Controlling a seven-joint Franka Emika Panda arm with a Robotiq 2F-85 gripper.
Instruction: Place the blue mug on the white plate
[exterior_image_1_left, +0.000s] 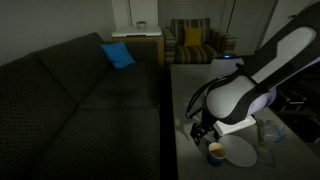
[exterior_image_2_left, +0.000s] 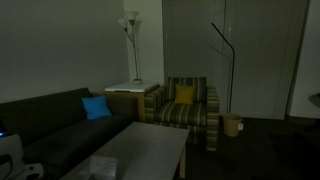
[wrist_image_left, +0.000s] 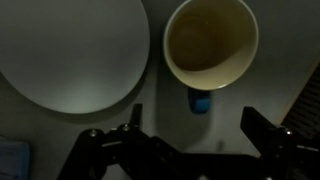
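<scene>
Dim room. Dark sofa (exterior_image_1_left: 70, 95) fills the largest share of one exterior view, with a blue cushion (exterior_image_1_left: 118, 55) at its far end. Grey worktop (exterior_image_1_left: 185, 95) runs alongside the sofa, and its bare far end shows in an exterior view (exterior_image_2_left: 150, 145). White arm (exterior_image_1_left: 262, 72) bends down over the worktop's near end. Striped armchair (exterior_image_2_left: 186, 108) stands beyond the worktop's far end with a yellow cushion (exterior_image_2_left: 184, 95) on its seat. A floor lamp (exterior_image_2_left: 130, 30) stands behind the sofa's corner, unlit. White plate (wrist_image_left: 70, 50) lies flat on the worktop. In an exterior view (exterior_image_1_left: 241, 152) it sits under the arm with nothing on it. Blue mug (wrist_image_left: 210, 42) stands upright on the worktop just beside the plate, not on it. A narrow strip of worktop separates the two rims in the wrist view. Mug interior is yellowish, and the blue handle points toward the wrist camera. In an exterior view the mug (exterior_image_1_left: 215, 151) sits between the plate and the worktop's sofa-side edge. Pincer (wrist_image_left: 192, 120) hangs above the mug's handle side, fingers (wrist_image_left: 131, 118) spread wide, gripping nothing. The exterior views are too dark to tell whether the fingertips touch the mug.
</scene>
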